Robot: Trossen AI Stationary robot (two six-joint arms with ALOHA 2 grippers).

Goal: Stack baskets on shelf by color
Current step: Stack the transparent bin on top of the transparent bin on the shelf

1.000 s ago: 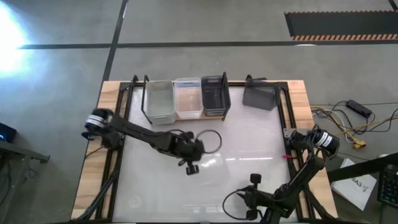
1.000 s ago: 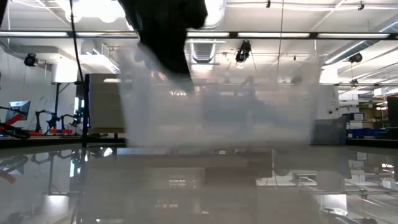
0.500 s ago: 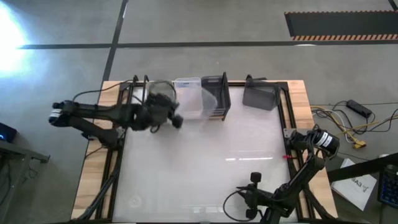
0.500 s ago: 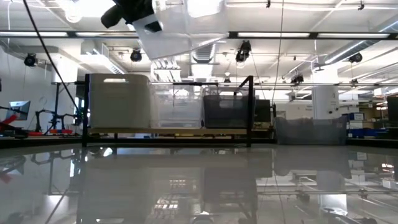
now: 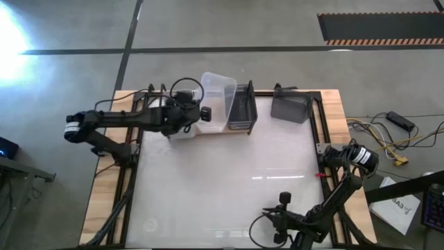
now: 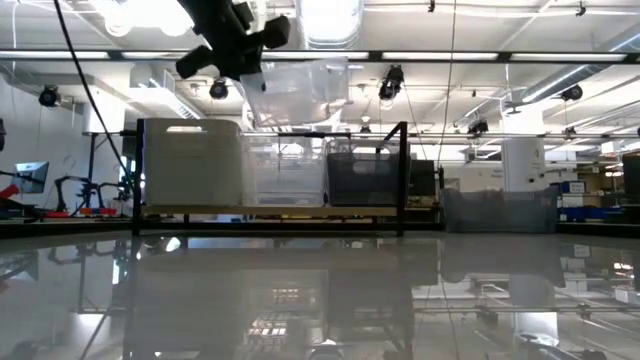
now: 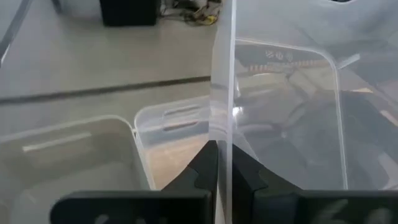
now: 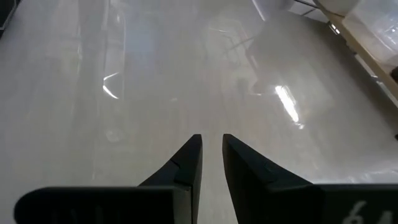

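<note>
The left gripper (image 5: 195, 113) hangs above the far edge of the white tabletop (image 5: 229, 180), over the light wooden shelf with black wire uprights (image 6: 270, 211). Its fingers (image 7: 208, 163) are clamped tight on one thin wall of a clear rectangular plastic basket (image 5: 216, 101), so the basket is carried by its rim and tips to one side rather than hanging level. From table height it floats clear of everything, above the row on the shelf and touching none of it.

That row explains the position. A whitish light grey basket (image 6: 193, 164) sits at the shelf's left end, a second clear basket (image 6: 285, 172) in the middle, and a dark grey basket (image 6: 364, 170) at the right end. The carried basket is roughly over the middle one, which I take to be the point: clear goes into clear. It looks as if it must be levelled before it can nest.

Another dark grey basket (image 5: 290, 107) lies on the tabletop beside the shelf's right end, towards the far right corner, not yet stacked.

The right gripper (image 8: 210, 155) waits low at the near edge, fingers narrowly parted and holding nothing.
</note>
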